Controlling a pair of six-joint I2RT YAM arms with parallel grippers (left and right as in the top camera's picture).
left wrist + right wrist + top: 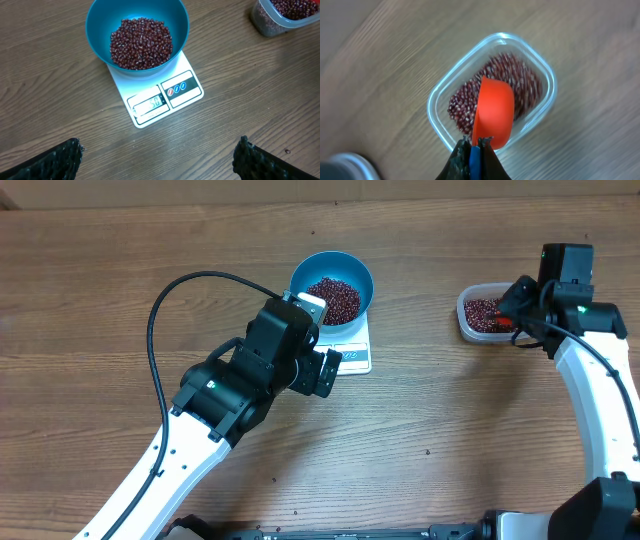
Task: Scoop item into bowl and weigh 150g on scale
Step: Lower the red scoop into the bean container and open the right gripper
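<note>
under the right fingers [467, 150], shut on the scoop [495, 110], lies the tub [437, 107] of beans [460, 107] — a shaky lift may spill them; left fingers [322, 370] open.

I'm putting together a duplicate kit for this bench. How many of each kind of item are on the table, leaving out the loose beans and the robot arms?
bowl: 1
scale: 1
container: 1
scoop: 1
Total: 4
</note>
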